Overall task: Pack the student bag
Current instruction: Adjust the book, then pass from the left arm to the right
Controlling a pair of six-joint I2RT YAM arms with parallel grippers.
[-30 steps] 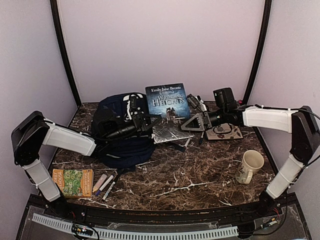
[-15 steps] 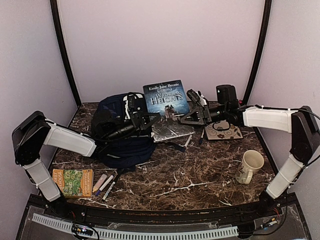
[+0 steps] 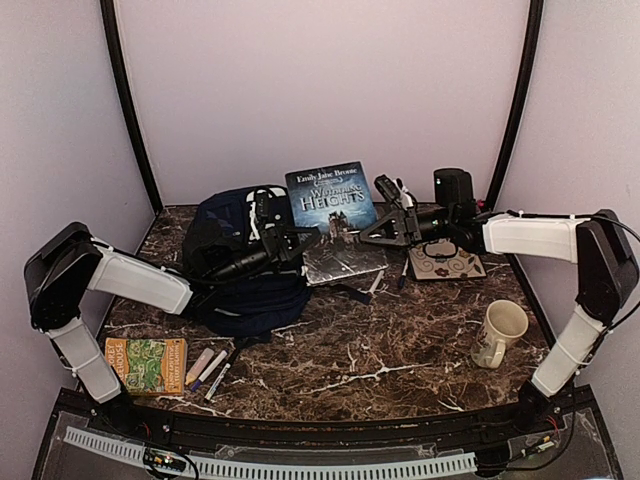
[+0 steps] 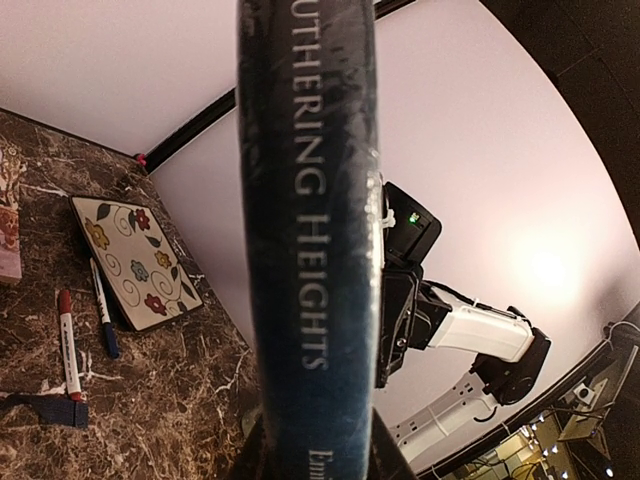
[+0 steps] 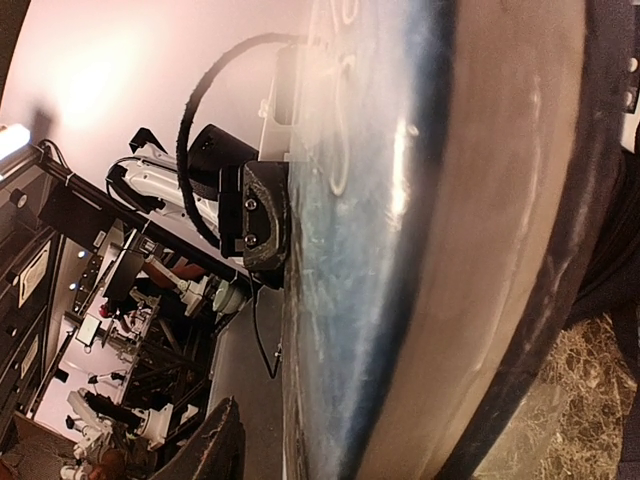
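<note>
The student bag [image 3: 240, 285], a navy backpack, lies at the left middle of the table. A blue book, "Wuthering Heights" [image 3: 335, 198], stands upright in the air just right of the bag. My left gripper [image 3: 298, 240] is shut on the book's spine [image 4: 310, 250] near its middle. My right gripper [image 3: 378, 232] straddles the book's right edge. In the right wrist view one finger [image 5: 215, 440] stands apart from the front cover [image 5: 350, 250]. The other finger is hidden behind the book.
The lower part of the book's cover is silver-grey. A flowered pad [image 3: 447, 263] and pens [image 3: 404, 270] lie at the back right. A cream mug [image 3: 500, 332] stands at the right. A green-and-orange book [image 3: 146, 363] and markers [image 3: 210, 370] lie at the front left.
The book has risen slightly and shifted left. My right gripper moved up and left along the book's right edge. The left arm barely moved.
</note>
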